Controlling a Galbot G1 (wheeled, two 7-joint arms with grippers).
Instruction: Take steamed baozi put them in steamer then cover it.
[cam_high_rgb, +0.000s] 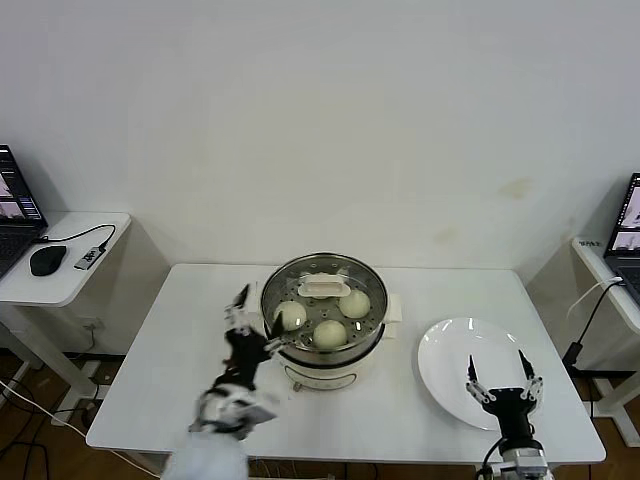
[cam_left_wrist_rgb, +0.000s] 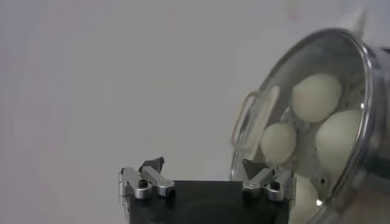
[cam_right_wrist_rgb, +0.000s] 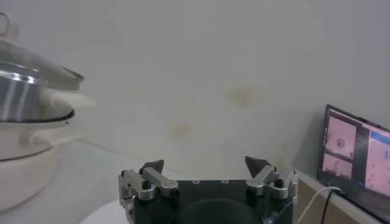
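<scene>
The steamer (cam_high_rgb: 322, 362) stands mid-table, a steel pot on a white base. The clear glass cover (cam_high_rgb: 300, 275) with its white handle (cam_high_rgb: 325, 288) lies on top of it. Through the glass I see four cream baozi (cam_high_rgb: 290, 316) (cam_high_rgb: 330, 333) (cam_high_rgb: 355, 303). My left gripper (cam_high_rgb: 255, 325) is open right beside the steamer's left rim, holding nothing. The left wrist view shows the cover's handle (cam_left_wrist_rgb: 253, 122) and baozi (cam_left_wrist_rgb: 317, 97) just beyond the open gripper (cam_left_wrist_rgb: 203, 165). My right gripper (cam_high_rgb: 503, 378) hangs open and empty over the plate's near edge, as the right wrist view confirms (cam_right_wrist_rgb: 206, 164).
A flat white plate (cam_high_rgb: 445, 350) lies right of the steamer (cam_right_wrist_rgb: 24, 97). A side table on the left carries a mouse (cam_high_rgb: 47, 260) and a laptop (cam_high_rgb: 12, 215). Another laptop (cam_right_wrist_rgb: 356, 152) sits on a stand at the right.
</scene>
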